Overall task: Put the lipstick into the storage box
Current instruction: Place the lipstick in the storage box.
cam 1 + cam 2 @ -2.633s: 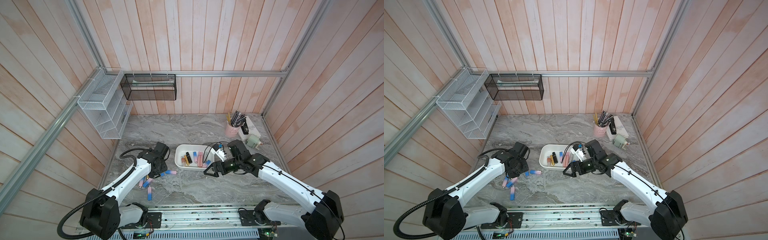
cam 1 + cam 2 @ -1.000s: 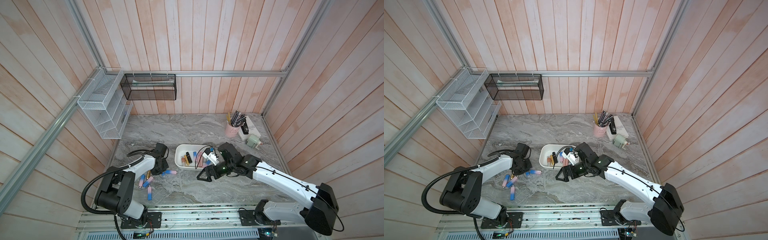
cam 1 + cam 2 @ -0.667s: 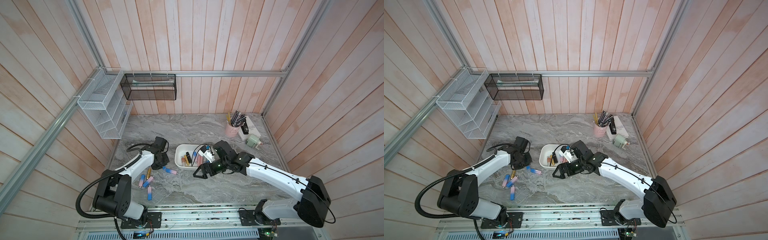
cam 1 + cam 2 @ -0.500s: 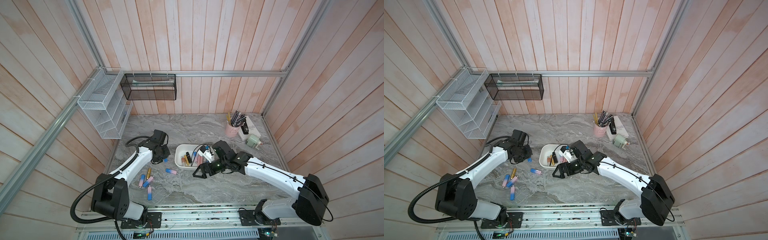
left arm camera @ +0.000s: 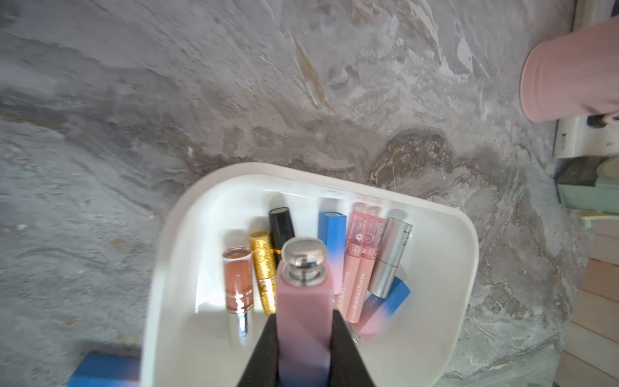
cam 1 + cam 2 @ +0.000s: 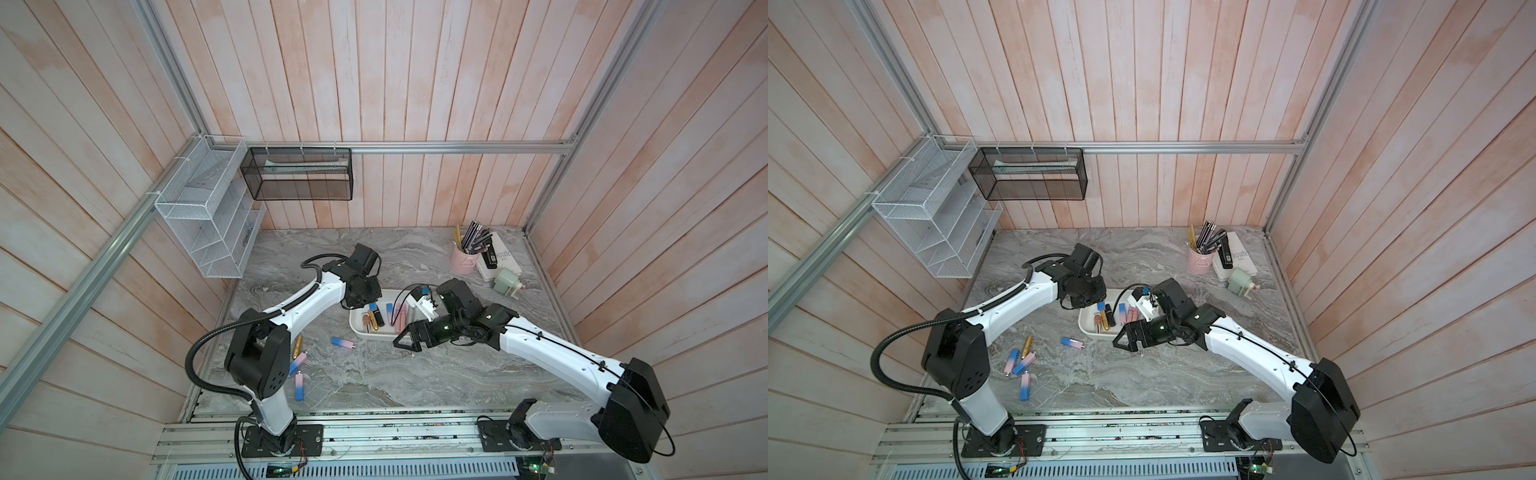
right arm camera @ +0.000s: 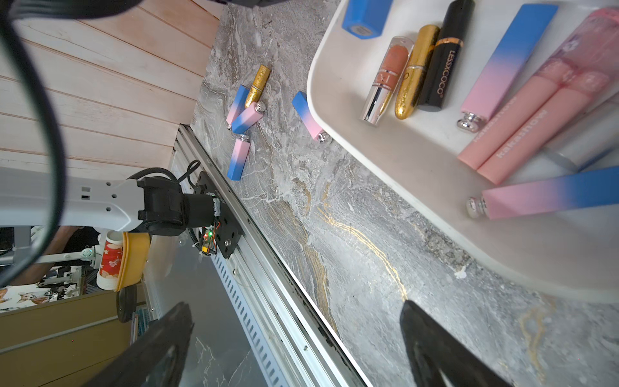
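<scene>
Pinching a pink-to-blue lipstick between the closed-in jaws of the left gripper, gripping it across the body, with the silver cap pointing away from the wrist. Hanging it over the white box, cap end above the tubes lying side by side inside; not being able to tell from the wrist view whether touching them. Resting the box on the marble table, between the two arms in both top views. Holding the right gripper spread fully wide and gripping nothing, hovering well above the table just beside the box's near corner. Showing one loose stick lying flat on the table near the box, on the left arm's side. Showing also a cluster of four more, one gold and three pink-blue, lying well apart from the box, near the left arm's base.
</scene>
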Motion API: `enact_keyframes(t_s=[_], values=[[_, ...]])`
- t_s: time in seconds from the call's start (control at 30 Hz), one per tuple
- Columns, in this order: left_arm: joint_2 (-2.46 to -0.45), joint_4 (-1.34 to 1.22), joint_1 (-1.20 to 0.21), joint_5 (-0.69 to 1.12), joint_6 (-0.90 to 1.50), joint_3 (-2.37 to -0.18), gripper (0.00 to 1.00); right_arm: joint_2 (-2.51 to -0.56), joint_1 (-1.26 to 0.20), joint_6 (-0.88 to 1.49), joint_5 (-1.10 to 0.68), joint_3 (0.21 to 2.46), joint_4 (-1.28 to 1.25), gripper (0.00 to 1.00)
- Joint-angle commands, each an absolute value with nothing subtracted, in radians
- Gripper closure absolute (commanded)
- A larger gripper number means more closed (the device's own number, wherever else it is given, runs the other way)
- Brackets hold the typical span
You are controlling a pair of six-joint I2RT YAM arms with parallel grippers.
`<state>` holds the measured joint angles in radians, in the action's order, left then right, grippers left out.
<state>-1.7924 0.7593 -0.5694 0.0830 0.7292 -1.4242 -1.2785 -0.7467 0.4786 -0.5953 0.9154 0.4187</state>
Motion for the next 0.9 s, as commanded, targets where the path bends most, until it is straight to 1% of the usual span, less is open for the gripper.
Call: enact_keyframes(t_s=[0.0,0.1,0.17,0.23,0.37,0.53,0.63,0.73,0.87], values=[[-1.846,0.758,-0.612,0.102,0.742,-1.476,0.81,-1.237,-0.733,0.474,-0.583,0.877,0.414,0.02],[-1.887,0.759,-0.642,0.109,0.745,-1.492,0.75,-1.208,-0.721,0.482,-0.587,0.842,0.4,0.02],[-1.9,0.761,-0.656,0.11,0.751,-1.497,0.62,-1.195,-0.717,0.485,-0.589,0.823,0.396,0.02],[-1.904,0.762,-0.664,0.107,0.753,-1.504,0.54,-1.185,-0.716,0.484,-0.592,0.811,0.391,0.02],[-1.888,0.787,-0.67,0.083,0.756,-1.527,0.45,-1.171,-0.706,0.477,-0.604,0.796,0.39,0.02],[-1.788,0.86,-0.672,0.006,0.787,-1.54,0.44,-1.169,-0.697,0.459,-0.616,0.799,0.407,0.02],[-1.667,0.91,-0.672,-0.06,0.849,-1.477,0.42,-1.18,-0.697,0.444,-0.626,0.807,0.415,0.02],[-1.513,0.929,-0.672,-0.092,0.941,-1.337,0.4,-1.195,-0.696,0.427,-0.633,0.817,0.425,0.02],[-1.321,0.931,-0.672,-0.091,1.084,-1.102,0.39,-1.204,-0.695,0.404,-0.644,0.831,0.435,0.02]])
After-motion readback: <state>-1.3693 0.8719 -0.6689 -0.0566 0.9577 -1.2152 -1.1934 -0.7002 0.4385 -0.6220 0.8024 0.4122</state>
